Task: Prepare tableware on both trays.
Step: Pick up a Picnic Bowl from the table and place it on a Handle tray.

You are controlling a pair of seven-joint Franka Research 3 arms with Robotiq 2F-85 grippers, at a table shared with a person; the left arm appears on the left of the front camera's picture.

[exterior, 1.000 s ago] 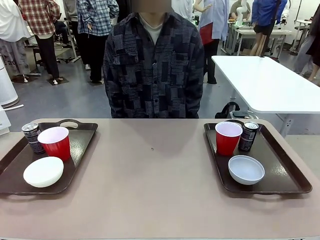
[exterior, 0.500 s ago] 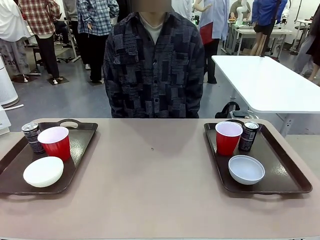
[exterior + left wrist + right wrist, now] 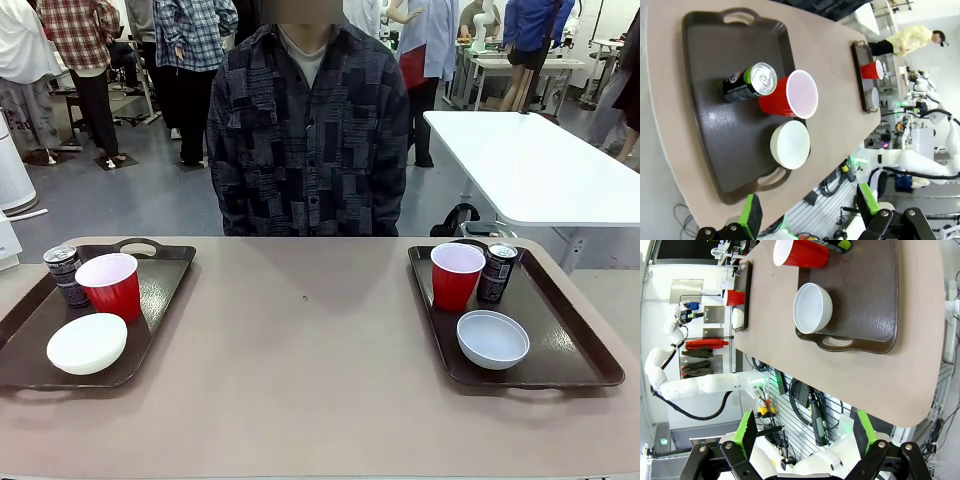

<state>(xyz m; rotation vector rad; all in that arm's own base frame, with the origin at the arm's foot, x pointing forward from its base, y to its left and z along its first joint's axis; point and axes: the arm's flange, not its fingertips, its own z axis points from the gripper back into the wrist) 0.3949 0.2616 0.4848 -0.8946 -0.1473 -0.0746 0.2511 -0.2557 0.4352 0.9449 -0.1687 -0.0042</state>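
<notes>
— While both arms hang back off the table (image 3: 310,350), how do the grippers stand?

— Both wide apart and holding nothing. In its own wrist view the left gripper (image 3: 810,212) hovers past the table's edge with its green pads spread; the right gripper (image 3: 803,432) does the same off its end of the table.

— Where is the tableware?

— On the two brown trays. The left tray (image 3: 160,290) sits at the table's left end, reaching from near the far edge toward the near edge. A black can (image 3: 64,274) stands upright at the tray's far left corner, and a red cup (image 3: 109,285) stands upright just beside it, toward the table's middle. Whether they touch I cannot tell. A white bowl (image 3: 87,343) rests near the tray's near edge, apart from the cup.

— And the right end?

— The right tray (image 3: 570,340) mirrors it. Its red cup (image 3: 456,275) is upright near the tray's far edge, on the side toward the table's middle, with a black can (image 3: 496,272) just beside it on the outer side. The second white bowl (image 3: 492,339) lies mouth up in front of them, near the tray's near edge.

— Anyone at the table?

— A person (image 3: 308,130) in a dark patterned shirt stands at the far edge, between the two trays.
</notes>
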